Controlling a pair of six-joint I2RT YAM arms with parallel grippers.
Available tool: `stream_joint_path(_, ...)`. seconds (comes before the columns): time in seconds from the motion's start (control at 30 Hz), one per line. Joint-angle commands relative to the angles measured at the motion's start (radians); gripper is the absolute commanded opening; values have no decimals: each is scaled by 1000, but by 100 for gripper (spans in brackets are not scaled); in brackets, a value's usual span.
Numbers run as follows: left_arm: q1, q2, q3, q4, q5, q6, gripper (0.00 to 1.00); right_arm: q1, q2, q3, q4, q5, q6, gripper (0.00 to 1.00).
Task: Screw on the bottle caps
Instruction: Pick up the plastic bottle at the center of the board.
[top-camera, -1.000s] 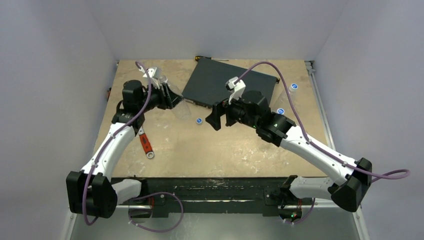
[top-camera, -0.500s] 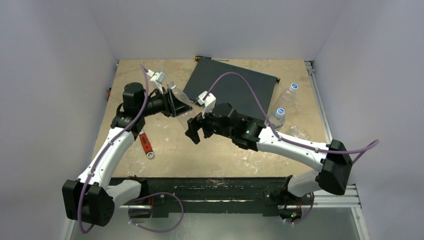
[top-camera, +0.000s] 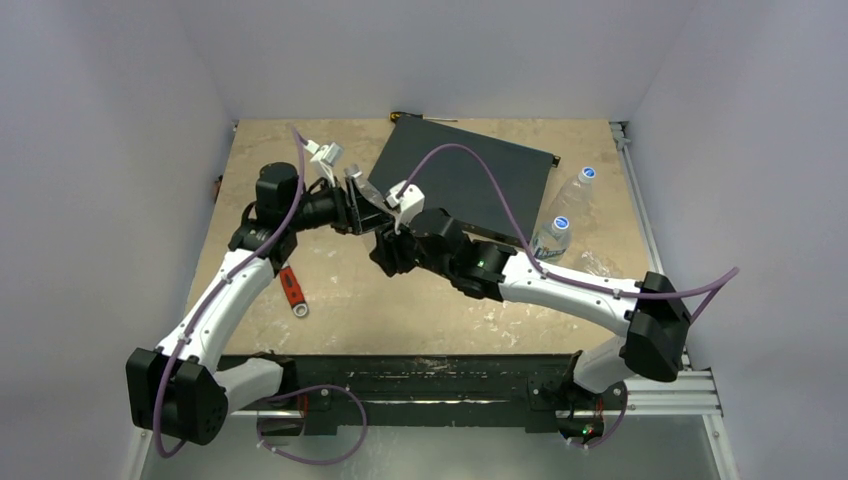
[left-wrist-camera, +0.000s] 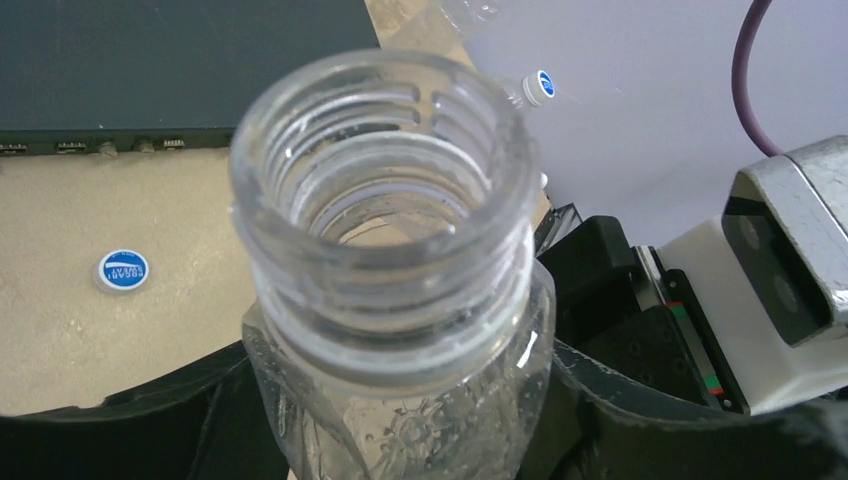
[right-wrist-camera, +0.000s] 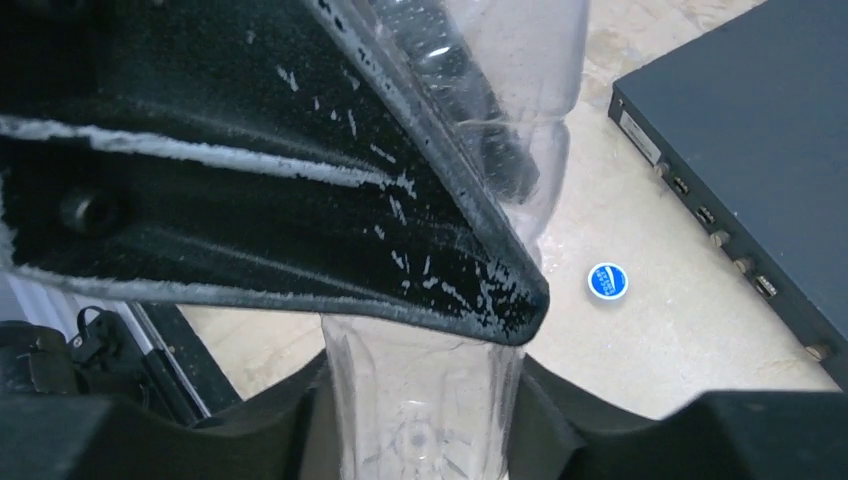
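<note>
A clear bottle (top-camera: 368, 192) with no cap hangs above the table between both arms. Its open threaded neck (left-wrist-camera: 385, 200) fills the left wrist view. My left gripper (left-wrist-camera: 400, 400) is opening around its shoulder, a finger on each side. My right gripper (right-wrist-camera: 420, 420) is shut on the bottle's base (right-wrist-camera: 420, 400), under the left gripper's finger (right-wrist-camera: 300, 200). From above, the right gripper (top-camera: 388, 245) sits just below the left gripper (top-camera: 352, 205). One loose blue cap (left-wrist-camera: 122, 270) (right-wrist-camera: 607, 281) lies on the table by the box. It is hidden in the top view.
A flat black box (top-camera: 460, 175) lies at the back centre. Two capped bottles (top-camera: 578, 185) (top-camera: 552, 235) lie to its right. A red-handled wrench (top-camera: 292, 290) rests on the left, beside the left arm. A screwdriver (top-camera: 410, 117) lies at the back edge.
The right arm swung left from the box to the bottle and its jaws closed on the base. The left arm carried the bottle a little to the right.
</note>
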Motion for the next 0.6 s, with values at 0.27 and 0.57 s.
stream_joint_path(0.27,-4,-95,-41,263,-42,-100,77,-158,-92,-49,210,-367,292,39)
stream_joint_path(0.57,-4,-100,-115,503,-74,-215,77,-182,-95,-91,341,-534,373,38)
